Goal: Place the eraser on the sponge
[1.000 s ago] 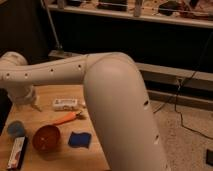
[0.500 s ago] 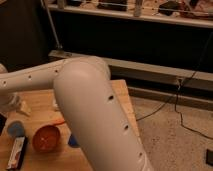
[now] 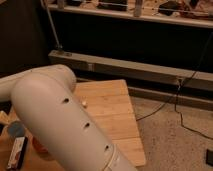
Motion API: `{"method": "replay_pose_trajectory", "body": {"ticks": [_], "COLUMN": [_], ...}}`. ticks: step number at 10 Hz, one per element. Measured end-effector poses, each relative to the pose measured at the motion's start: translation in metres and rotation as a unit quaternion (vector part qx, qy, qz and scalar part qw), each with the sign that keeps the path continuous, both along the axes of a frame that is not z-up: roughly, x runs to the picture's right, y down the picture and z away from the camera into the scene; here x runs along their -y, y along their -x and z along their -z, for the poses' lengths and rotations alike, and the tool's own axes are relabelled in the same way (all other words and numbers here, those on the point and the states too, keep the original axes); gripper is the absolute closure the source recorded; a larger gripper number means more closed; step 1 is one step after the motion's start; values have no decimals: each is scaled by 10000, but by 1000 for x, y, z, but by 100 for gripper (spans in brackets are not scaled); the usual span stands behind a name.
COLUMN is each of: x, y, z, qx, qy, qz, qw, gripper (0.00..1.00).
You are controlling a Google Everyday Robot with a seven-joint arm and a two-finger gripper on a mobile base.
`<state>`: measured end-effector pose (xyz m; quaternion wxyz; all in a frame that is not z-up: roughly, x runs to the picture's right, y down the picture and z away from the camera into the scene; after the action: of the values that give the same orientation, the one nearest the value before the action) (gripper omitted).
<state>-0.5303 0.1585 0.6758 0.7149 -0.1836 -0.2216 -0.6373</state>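
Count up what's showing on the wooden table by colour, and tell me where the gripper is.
Light blue: 1, the round object
White with dark edges: 1, the eraser
Orange: 1, a sliver of the bowl
White: 1, a small object beside the arm
Total: 4 that can be made out on the table; the arm hides the rest, and all of the gripper but its tip at the left edge.

Setting: looks like a robotics lab or workshop. Evidence: pale wooden plank desk (image 3: 107,112) on a speckled hard floor (image 3: 170,147), a black cable (image 3: 176,102) trailing from a grey metal wall rail (image 3: 135,70), and a big white robot arm (image 3: 55,115). The pincer is mostly out of sight past that arm, its tip just showing at the left edge.
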Motion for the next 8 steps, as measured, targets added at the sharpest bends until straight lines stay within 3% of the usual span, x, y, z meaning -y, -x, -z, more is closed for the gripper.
{"method": "replay_pose_trajectory", "body": {"ticks": [4,6,8], "x": [-46,-72,-89], "y": [-6,-29,-47], "z": [7,11,14], "qx": [-340,-232,5], "qy": [113,17,-178], "qz": [-210,-376,-355], "qw": [9991,9990,9992], "gripper": [35,35,35]}}
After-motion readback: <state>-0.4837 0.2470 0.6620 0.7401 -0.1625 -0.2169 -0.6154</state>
